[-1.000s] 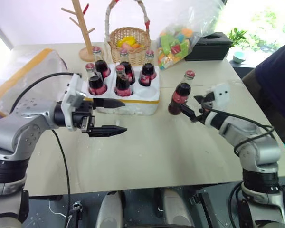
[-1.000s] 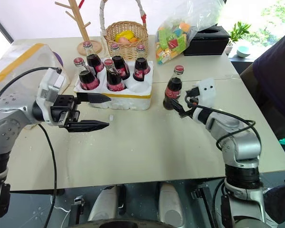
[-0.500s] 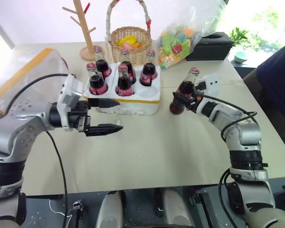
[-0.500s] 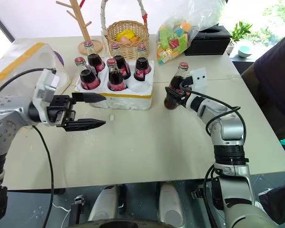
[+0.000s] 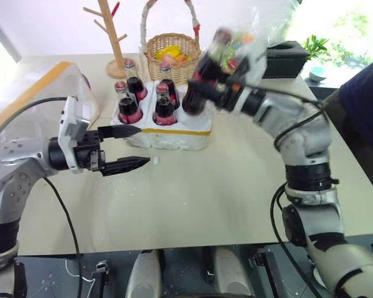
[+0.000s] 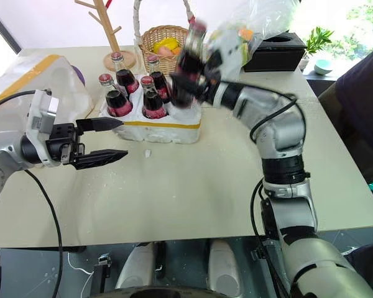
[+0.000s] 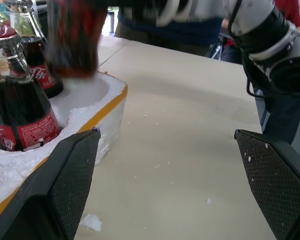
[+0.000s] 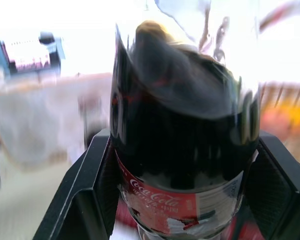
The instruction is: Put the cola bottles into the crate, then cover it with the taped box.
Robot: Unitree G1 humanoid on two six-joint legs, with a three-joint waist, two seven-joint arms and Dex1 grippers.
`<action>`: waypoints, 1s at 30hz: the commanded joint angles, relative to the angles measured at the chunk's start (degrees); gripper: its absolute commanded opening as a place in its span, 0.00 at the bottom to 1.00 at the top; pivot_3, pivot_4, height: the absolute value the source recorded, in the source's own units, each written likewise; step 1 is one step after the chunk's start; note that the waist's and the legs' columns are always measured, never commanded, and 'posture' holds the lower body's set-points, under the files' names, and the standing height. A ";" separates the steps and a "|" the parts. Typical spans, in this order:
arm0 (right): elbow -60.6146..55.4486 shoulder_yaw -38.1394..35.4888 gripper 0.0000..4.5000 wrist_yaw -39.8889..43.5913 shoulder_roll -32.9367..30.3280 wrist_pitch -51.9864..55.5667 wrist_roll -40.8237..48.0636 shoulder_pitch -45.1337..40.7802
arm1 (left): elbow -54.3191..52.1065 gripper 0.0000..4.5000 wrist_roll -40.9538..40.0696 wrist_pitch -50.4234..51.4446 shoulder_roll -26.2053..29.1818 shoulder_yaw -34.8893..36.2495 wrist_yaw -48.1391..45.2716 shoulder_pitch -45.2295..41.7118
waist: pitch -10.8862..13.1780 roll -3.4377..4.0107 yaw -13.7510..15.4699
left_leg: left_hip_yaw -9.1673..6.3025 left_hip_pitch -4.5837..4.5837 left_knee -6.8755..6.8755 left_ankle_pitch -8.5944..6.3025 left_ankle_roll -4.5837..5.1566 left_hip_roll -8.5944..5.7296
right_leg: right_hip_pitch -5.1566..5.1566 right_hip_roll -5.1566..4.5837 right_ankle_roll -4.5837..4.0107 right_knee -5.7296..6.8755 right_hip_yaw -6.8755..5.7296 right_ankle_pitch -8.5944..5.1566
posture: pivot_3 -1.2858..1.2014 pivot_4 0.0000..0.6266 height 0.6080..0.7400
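We note the crate [image 5: 174,131] on the worktop [image 5: 224,186] holding five bottles [image 5: 164,105], the right gripper [image 5: 205,77] clenched on a sixth bottle [image 5: 202,74] above its empty well, left gripper [image 5: 129,148] jaws released beside it.

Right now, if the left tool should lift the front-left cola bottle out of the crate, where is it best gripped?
Grip the front-left cola bottle at its neck, above the red label, coming level from the left side of the crate. Its base sits in a well, and another bottle stands close on its right. The left tool stands open.
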 commanded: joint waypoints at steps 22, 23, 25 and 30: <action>-19.72 -16.15 0.99 17.11 -24.71 16.69 14.89 5.37 | 11.84 1.00 5.75 5.96 21.72 36.70 -15.18 18.69 | 0.04 0.02 -0.38 | 0.01 -0.01 -0.23 -0.02 -0.02 0.07 | -0.19 0.05 -0.14 0.02 -0.07 -0.14 | 0.52 0.24 1.00; -21.04 -17.90 0.99 18.75 -27.30 18.70 17.56 6.05 | 14.86 1.00 9.23 4.53 23.58 39.65 -18.53 22.23 | 0.04 0.02 -0.50 | 0.09 0.07 -0.26 -0.03 -0.02 0.06 | -0.20 0.02 -0.18 0.02 -0.05 -0.16 | 0.52 0.24 1.00; -23.41 -21.48 0.99 21.49 -31.00 21.13 22.85 6.92 | 22.19 1.00 15.62 0.66 27.01 43.14 -24.48 28.08 | 0.00 0.08 -0.59 | 0.15 0.14 -0.33 -0.04 -0.03 0.10 | -0.25 0.01 -0.49 0.00 -0.06 -0.35 | 0.52 0.24 1.00; -25.17 -25.47 0.99 22.04 -34.30 24.48 31.45 5.43 | 43.60 1.00 26.66 -14.40 34.79 37.53 -28.25 29.91 | -0.01 0.07 -0.44 | 0.06 0.28 -0.33 -0.13 -0.17 0.16 | -0.59 0.00 -0.59 0.04 -0.12 -0.37 | 0.52 0.24 1.00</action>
